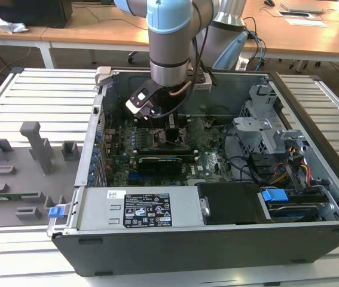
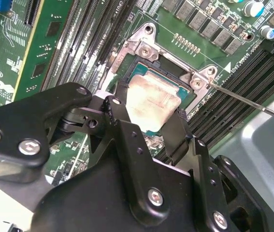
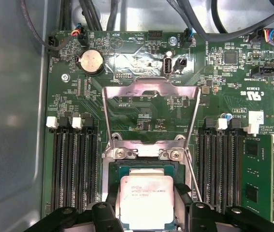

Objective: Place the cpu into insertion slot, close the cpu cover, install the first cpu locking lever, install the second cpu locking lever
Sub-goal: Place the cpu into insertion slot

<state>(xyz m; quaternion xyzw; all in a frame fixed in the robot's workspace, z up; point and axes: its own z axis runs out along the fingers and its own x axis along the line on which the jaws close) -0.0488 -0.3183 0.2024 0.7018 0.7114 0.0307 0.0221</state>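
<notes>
The cpu (image 3: 146,199), silvery-grey on top, sits level in the insertion slot (image 3: 127,170), whose dark frame shows around its edges. My gripper (image 3: 147,205) is shut on it, one black finger (image 3: 111,205) against each side. The second wrist view gives the same hold: cpu (image 2: 152,102) between the fingers (image 2: 121,96) of the gripper (image 2: 149,110), in the slot (image 2: 137,73). The cpu cover (image 3: 151,90) stands flipped open behind the slot. A thin wire locking lever (image 3: 193,180) sticks out unlatched beside the slot. In the exterior view the gripper (image 1: 170,122) is low inside the computer case, over the motherboard.
Black memory slots (image 3: 74,169) run along both sides of the socket. The open case holds a power supply (image 1: 151,209) at the front, a drive cage (image 1: 265,128) and cables at the exterior view's right. A grey fixture tray (image 1: 26,161) lies outside on the left.
</notes>
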